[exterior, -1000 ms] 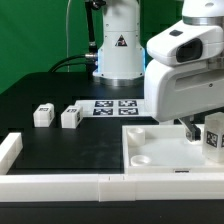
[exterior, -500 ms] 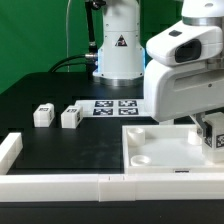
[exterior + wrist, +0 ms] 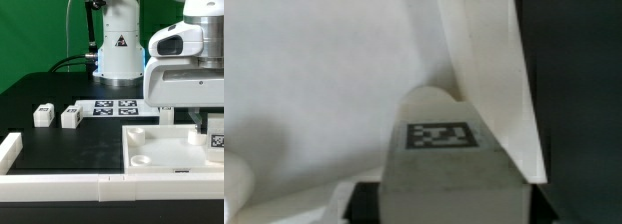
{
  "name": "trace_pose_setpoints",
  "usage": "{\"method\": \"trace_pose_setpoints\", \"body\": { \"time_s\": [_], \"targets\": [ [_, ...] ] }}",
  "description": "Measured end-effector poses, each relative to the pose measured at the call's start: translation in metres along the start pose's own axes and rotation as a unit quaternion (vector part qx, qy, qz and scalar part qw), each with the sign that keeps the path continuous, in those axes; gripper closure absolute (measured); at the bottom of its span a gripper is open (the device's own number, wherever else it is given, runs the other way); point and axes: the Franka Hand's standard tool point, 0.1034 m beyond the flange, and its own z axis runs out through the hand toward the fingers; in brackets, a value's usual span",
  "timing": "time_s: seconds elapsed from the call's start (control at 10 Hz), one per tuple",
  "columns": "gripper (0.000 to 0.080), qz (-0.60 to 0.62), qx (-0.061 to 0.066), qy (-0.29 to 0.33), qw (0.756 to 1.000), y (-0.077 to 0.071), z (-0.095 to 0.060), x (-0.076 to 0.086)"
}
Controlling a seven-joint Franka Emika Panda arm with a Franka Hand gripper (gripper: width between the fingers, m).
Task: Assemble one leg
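My gripper [image 3: 212,133] is shut on a leg [image 3: 215,141], a small white peg with a black-and-white tag, and holds it over the right side of the large white panel [image 3: 160,150]. In the wrist view the leg [image 3: 446,150] fills the space between my dark fingers [image 3: 367,200], with the panel's surface [image 3: 313,90] behind it. Two more legs [image 3: 42,115] [image 3: 71,116] stand on the black table at the exterior view's left.
The marker board [image 3: 115,107] lies at the robot's base. Long white bars [image 3: 60,183] run along the front edge, with a short one [image 3: 10,149] at the left. The panel has round corner sockets [image 3: 141,158].
My gripper has turned in place with the leg in it. The two loose legs have not moved.
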Motion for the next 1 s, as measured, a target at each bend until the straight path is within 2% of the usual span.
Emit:
{"method": "trace_pose_setpoints", "body": {
  "time_s": [0.3, 0.7, 0.9, 1.0],
  "targets": [
    [0.0508, 0.172, -0.004, 0.012, 0.985, -0.0006, 0.0014, 0.0003],
    [0.0507, 0.346, 0.002, 0.009, 0.938, -0.0001, 0.0018, 0.001],
    [0.0507, 0.319, 0.001, 0.009, 0.948, -0.0002, 0.002, 0.0008],
    [0.0342, 0.315, 0.001, 0.009, 0.949, -0.0008, 0.002, 0.0003]
  ]
}}
